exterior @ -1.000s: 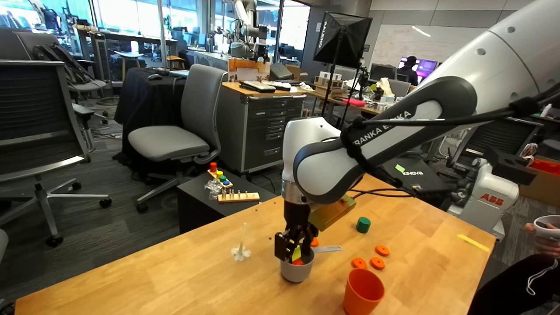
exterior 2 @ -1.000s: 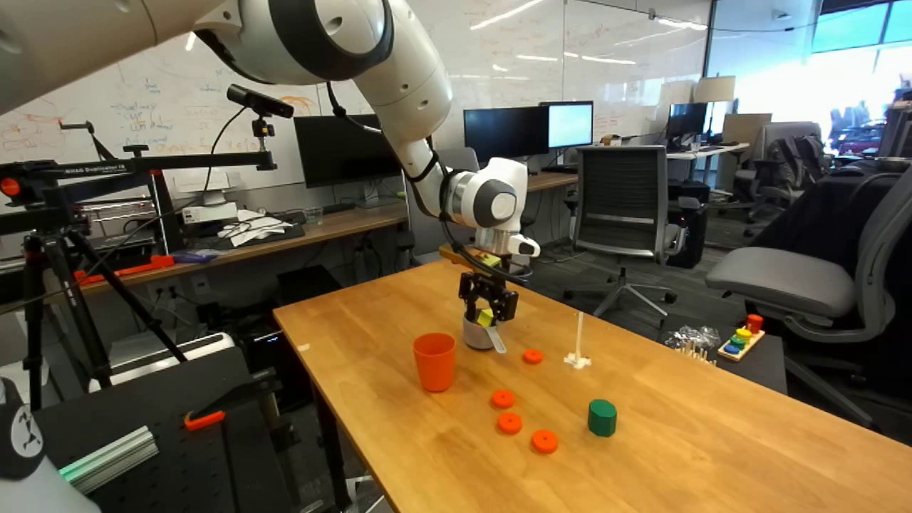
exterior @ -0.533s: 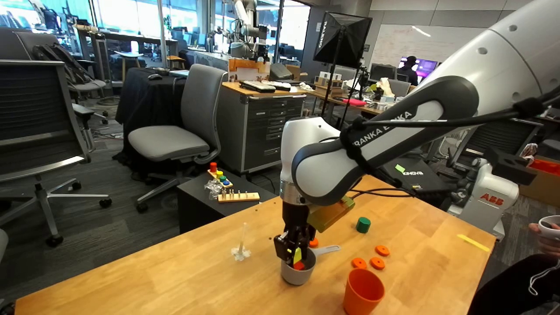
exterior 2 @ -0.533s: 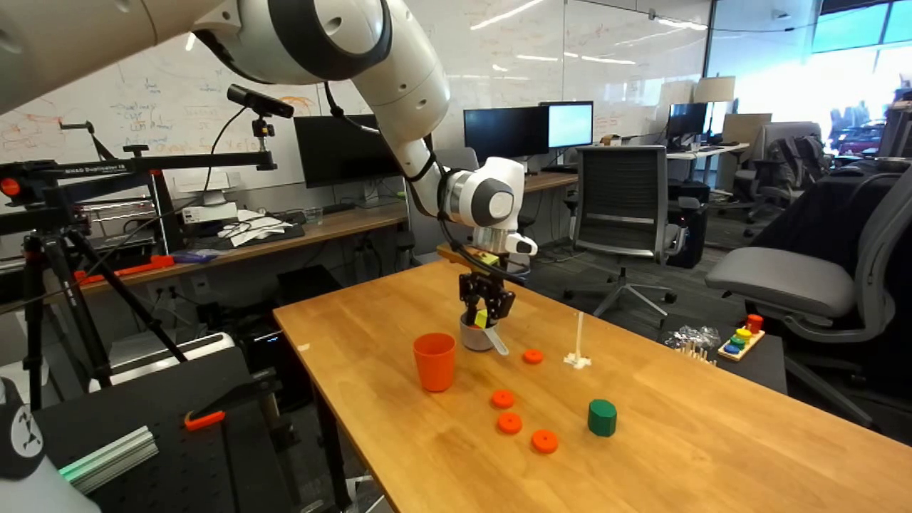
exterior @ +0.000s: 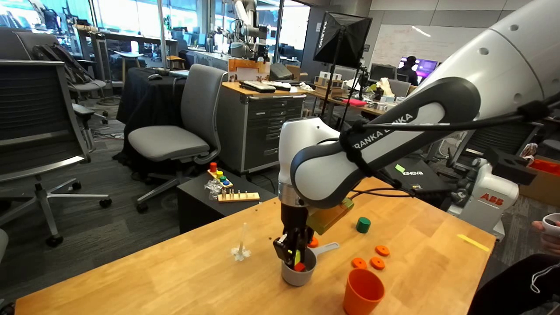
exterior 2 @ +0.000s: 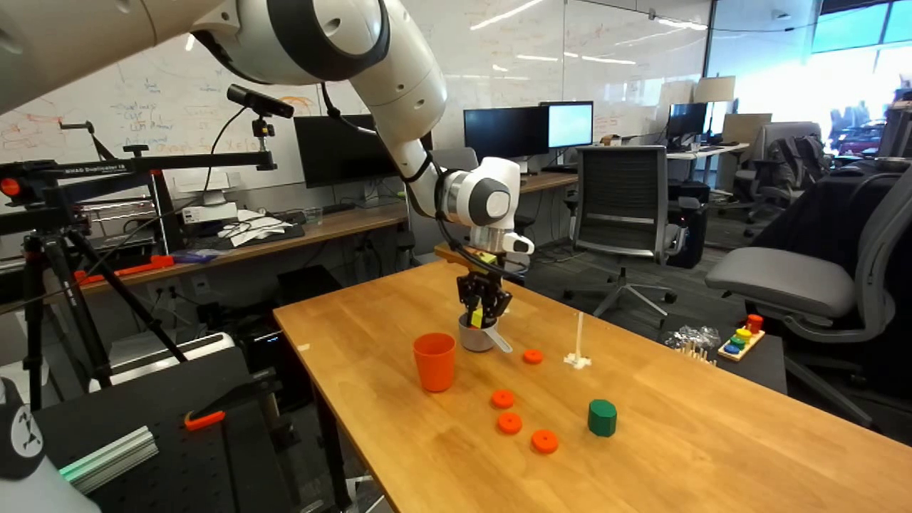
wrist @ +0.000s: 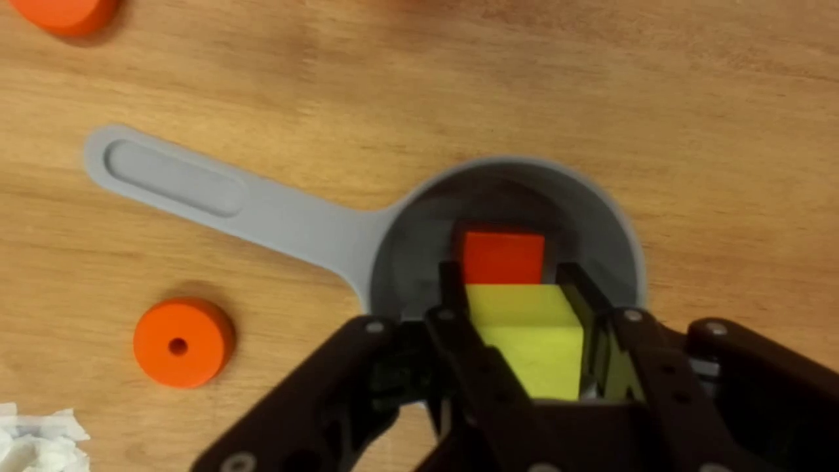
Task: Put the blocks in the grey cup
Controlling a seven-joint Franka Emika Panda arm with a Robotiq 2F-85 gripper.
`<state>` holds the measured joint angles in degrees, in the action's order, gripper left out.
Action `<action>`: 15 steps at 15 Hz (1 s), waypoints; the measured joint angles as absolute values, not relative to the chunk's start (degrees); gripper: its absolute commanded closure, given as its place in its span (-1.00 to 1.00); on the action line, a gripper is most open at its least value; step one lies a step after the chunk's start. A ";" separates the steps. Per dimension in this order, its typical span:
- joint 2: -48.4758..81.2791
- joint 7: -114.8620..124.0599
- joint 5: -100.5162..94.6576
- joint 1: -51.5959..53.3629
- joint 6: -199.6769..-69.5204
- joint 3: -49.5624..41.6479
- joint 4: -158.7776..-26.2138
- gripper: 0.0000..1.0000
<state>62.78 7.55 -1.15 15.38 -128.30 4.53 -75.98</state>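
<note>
The grey cup (exterior: 296, 279) stands upright on the table, with its handle (wrist: 262, 210) pointing off to one side. A red block (wrist: 503, 257) lies inside it. My gripper (wrist: 511, 278) points down into the cup's mouth, its fingers shut on the yellow block (wrist: 544, 357). In both exterior views that yellow block (exterior 2: 477, 317) shows at the cup's rim. How deep the fingertips reach is hidden. A green block (exterior 2: 602, 418) rests on the table, apart from several flat orange-red round blocks (exterior 2: 509, 423). One orange-red round block (wrist: 183, 342) lies close to the cup's handle.
A taller orange cup (exterior: 364, 291) stands near the grey cup. On the far side a thin upright stick (exterior 2: 579, 338) rises from white bits on the table. A strip of yellow tape (exterior: 473, 243) marks the table near one edge.
My fingers have closed in on the yellow block. The grey cup has shifted and turned a little, swinging its handle.
</note>
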 measured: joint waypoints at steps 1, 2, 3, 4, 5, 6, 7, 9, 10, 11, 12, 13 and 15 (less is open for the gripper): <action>62.78 7.55 -1.22 15.44 -128.30 4.53 -75.98 0.72; 62.78 7.55 -1.28 15.50 -128.30 4.53 -75.98 0.72; 62.78 7.55 -1.30 15.57 -128.30 4.53 -75.98 0.72; 62.77 7.55 -1.32 15.63 -128.30 4.53 -75.98 0.72; 62.77 7.55 -1.33 15.69 -128.32 4.53 -75.98 0.72; 62.77 7.55 -1.33 15.73 -128.32 4.53 -75.98 0.22; 62.77 7.55 -1.33 15.76 -128.32 4.53 -75.98 -0.28; 62.77 7.55 -1.33 15.76 -128.33 4.53 -75.99 0.67; 62.77 7.55 -1.33 15.76 -128.33 4.53 -75.99 0.60; 62.77 7.55 -1.33 15.76 -128.33 4.53 -75.99 0.53; 62.77 7.55 -1.33 15.77 -128.33 4.53 -75.99 0.24; 62.76 7.55 -1.33 15.77 -128.33 4.53 -75.99 0.71; 62.76 7.55 -1.33 15.77 -128.34 4.53 -75.99 -0.03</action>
<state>62.76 7.55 -1.33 15.77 -128.34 4.53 -75.99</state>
